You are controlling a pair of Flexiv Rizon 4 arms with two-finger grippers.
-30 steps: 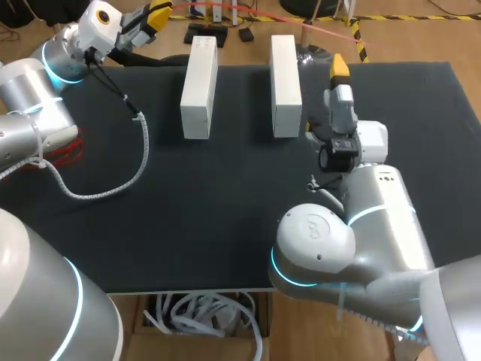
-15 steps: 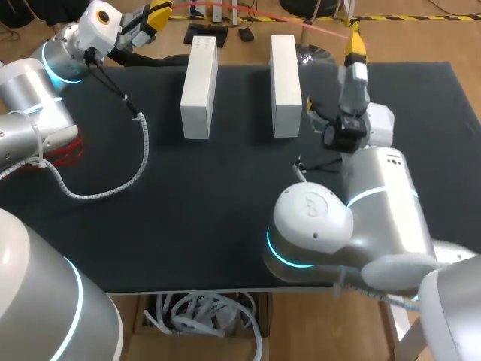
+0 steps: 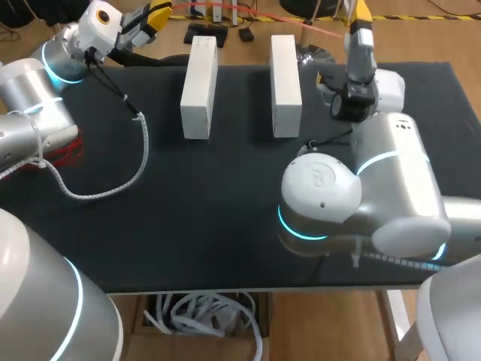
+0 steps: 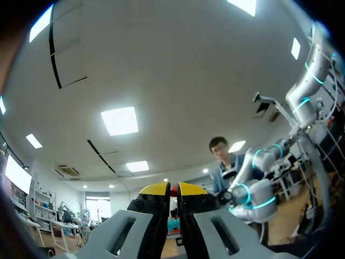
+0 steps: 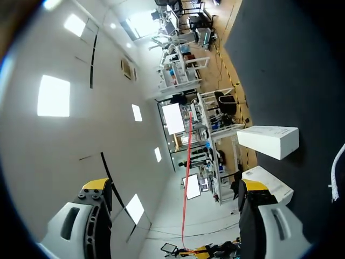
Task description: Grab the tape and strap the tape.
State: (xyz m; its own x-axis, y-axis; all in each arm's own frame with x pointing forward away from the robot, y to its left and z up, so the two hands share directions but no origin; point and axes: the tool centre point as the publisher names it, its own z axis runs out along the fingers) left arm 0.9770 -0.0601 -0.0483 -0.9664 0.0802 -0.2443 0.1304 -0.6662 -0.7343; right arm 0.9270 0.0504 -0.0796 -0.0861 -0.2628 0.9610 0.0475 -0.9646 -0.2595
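Tape (image 3: 314,54) — a long, thin red strip — stretches through the air across the top of the head view, from the left gripper's tips towards the right gripper. The right gripper (image 3: 361,13) is at the top edge, up and to the right of the right white box, its fingers spread wide apart. The left gripper (image 3: 159,13) is in the upper left corner — its yellow tips pressed together. A second white box (image 3: 199,86) stands to the left, parallel to the first, and a white coiled cable (image 3: 141,154) curves across the left of the table.
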